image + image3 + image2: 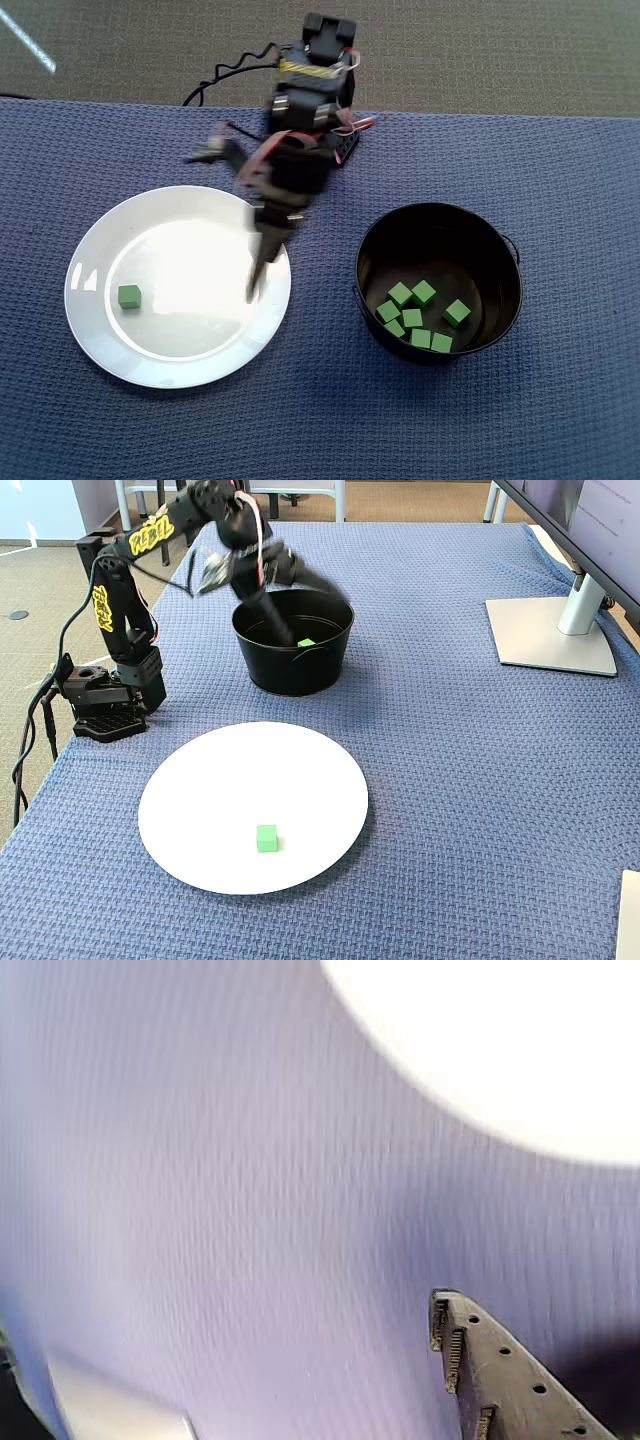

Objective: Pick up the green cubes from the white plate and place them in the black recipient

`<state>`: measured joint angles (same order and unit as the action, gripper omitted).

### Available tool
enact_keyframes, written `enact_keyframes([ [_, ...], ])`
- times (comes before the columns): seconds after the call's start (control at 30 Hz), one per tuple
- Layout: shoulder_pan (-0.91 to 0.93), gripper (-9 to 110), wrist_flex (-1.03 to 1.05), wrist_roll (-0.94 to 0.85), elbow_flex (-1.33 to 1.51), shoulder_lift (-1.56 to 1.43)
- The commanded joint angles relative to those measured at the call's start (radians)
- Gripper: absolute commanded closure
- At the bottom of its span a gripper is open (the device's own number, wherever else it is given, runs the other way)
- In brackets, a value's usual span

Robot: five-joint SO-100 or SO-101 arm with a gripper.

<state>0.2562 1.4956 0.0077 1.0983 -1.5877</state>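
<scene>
Reaching: your arm [300,130] stretches from its base, blurred; overhead it hangs above the white plate [100,340], the fixed view puts it by the black recipient [372,240].
Fingers [258,280]: blur softens them, but they stand wide open, without any load.
Plate: one green cube [129,296] lies apart from your fingers.
Recipient: eight green cubes [412,318] inside, beside the plate on the blue bench [560,180].

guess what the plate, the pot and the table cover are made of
Plate: likely glazed ceramic, glossy white with bright glare. Pot: probably painted metal, shiny black with thin straight walls. Table cover: woven blue fabric with a visible waffle texture.
</scene>
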Motion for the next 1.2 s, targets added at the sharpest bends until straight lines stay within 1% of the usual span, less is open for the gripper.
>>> enact_keyframes([
  [0.0, 0.163, 56, -0.003, -0.041, -0.083, 0.081],
  [0.1, 0.264, 62, -0.057, -0.078, -0.089, 0.17],
  [0.23, 0.344, 64, -0.064, -0.187, -0.135, 0.293],
  [0.43, 0.433, 62, -0.084, -0.308, -0.216, 0.468],
  [0.63, 0.528, 63, -0.031, -0.334, -0.497, 0.692],
  [0.7, 0.543, 64, -0.015, -0.354, -0.54, 0.732],
  [0.77, 0.552, 68, -0.015, -0.383, -0.563, 0.769],
  [0.9, 0.565, 70, -0.006, -0.5, -0.627, 0.83],
  [1.17, 0.557, 70, -0.054, -0.715, -0.588, 0.868],
])
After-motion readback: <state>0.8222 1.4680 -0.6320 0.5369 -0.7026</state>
